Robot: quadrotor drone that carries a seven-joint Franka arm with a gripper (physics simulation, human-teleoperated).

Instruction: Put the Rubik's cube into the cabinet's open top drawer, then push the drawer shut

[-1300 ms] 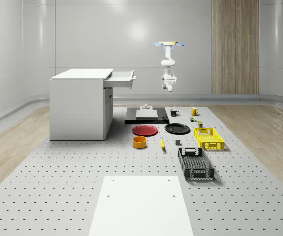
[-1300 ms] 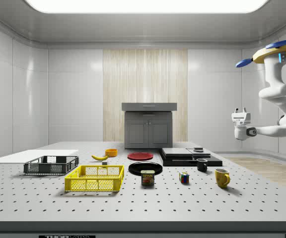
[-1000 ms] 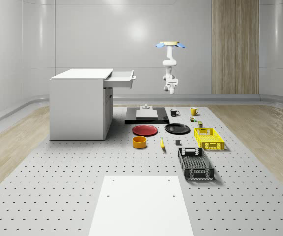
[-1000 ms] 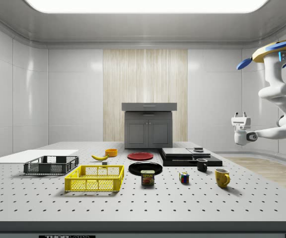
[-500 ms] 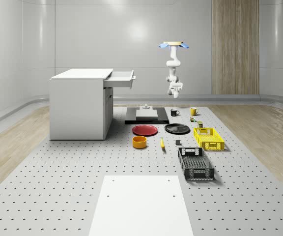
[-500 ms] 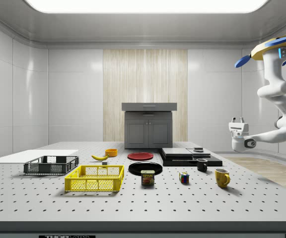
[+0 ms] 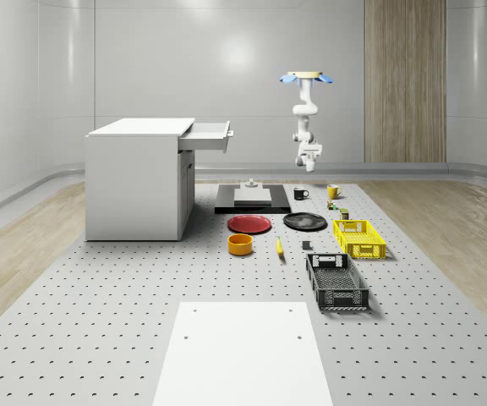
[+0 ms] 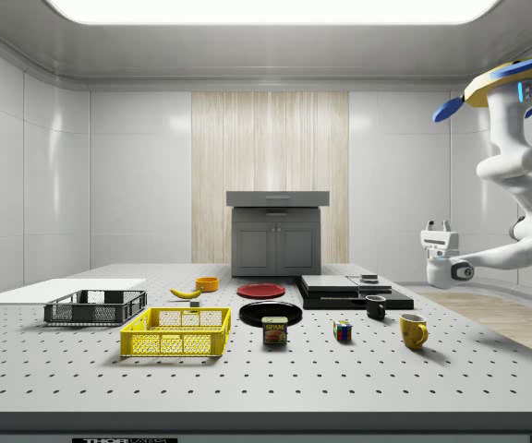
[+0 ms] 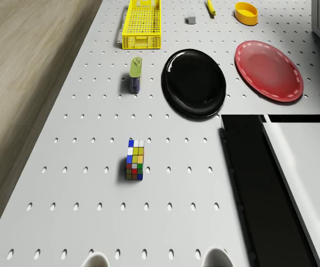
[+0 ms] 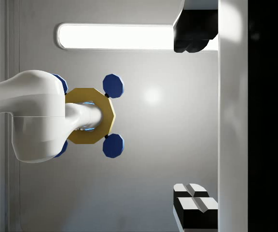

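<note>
Drone (image 7: 310, 78) has drifted rightward in the whole-scene view, hovering well short of the Rubik's cube (image 9: 134, 159), fingers (image 8: 437, 224) spread, empty.

You see the red plate (image 9: 269, 70) whole, but the black slab (image 9: 260, 183) and yellow basket (image 9: 142, 22) are cut off by the drone view's edges.

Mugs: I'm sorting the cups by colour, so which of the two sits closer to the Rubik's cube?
The yellow mug, not the black mug near the black slab; the Rubik's cube stands just beside it.
</note>
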